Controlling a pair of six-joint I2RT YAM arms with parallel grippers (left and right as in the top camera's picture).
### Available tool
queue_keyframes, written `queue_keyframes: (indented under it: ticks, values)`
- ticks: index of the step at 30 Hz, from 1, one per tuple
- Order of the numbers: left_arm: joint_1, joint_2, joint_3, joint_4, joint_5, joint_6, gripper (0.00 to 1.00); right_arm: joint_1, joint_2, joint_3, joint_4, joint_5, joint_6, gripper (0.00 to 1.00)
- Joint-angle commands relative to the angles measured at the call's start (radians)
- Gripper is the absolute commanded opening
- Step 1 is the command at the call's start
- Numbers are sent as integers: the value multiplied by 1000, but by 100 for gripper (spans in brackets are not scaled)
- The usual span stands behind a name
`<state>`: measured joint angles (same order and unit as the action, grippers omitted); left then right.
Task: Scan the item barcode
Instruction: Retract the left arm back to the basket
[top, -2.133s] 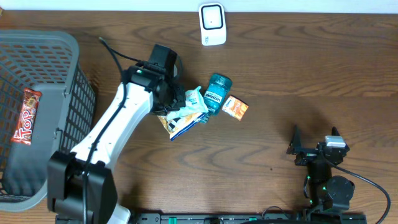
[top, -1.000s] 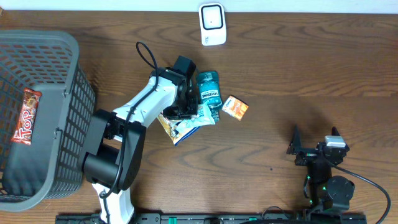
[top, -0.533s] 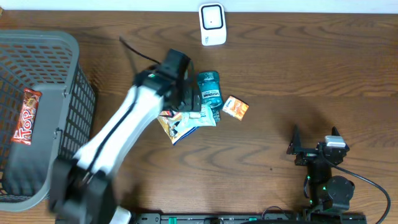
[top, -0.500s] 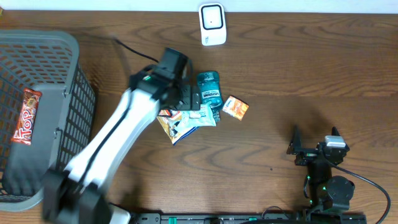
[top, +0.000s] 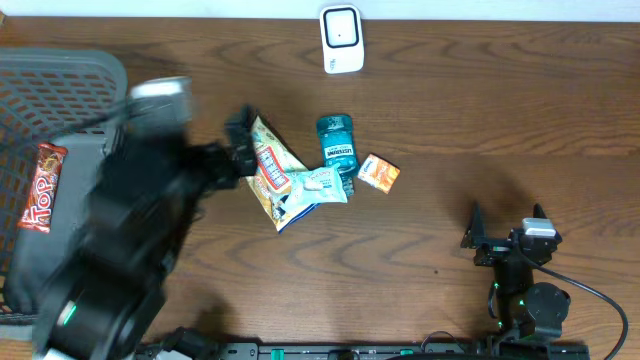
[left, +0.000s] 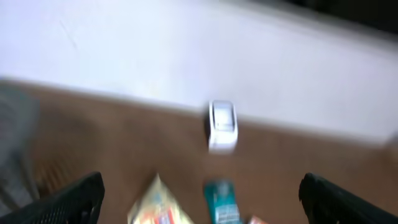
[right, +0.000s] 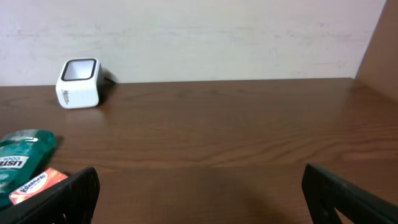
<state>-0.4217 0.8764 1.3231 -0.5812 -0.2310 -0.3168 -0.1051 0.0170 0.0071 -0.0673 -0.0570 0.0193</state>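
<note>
The left arm has swung away from the pile toward the basket, and it is smeared with motion in the overhead view. A second ago its jaws were clamped down among the items. Now the left gripper stands wide open with nothing between its fingers, and it touches nothing.

The snack bag lies partly under the light blue packet on the table, shifted to the left edge of the pile. It sits beside the teal mouthwash bottle and the small orange box.

The barcode scanner stands untouched at the far edge of the table, well apart from the items. I judge that the pick came away empty, no barcode has been presented, and a fresh grasp is needed.

The right gripper rests at its own side, jaws spread and empty.
</note>
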Motion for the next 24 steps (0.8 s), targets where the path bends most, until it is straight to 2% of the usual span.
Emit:
queue_keyframes:
  ticks: [1, 8, 13, 15, 24]
  values:
    - [0, -99, 12, 71, -166, 10, 100, 8, -3, -2, -3, -5, 13, 99]
    - [0, -236, 12, 239, -315, 29, 99, 8, -3, -2, -3, -5, 13, 99]
    - [0, -258, 12, 248, -375, 235, 99, 8, -3, -2, -3, -5, 13, 99]
    - [0, -257, 12, 274, -415, 277, 100, 8, -3, -2, -3, -5, 13, 99]
    - [0, -258, 12, 285, -462, 284, 100, 8, -3, -2, -3, -5, 13, 99]
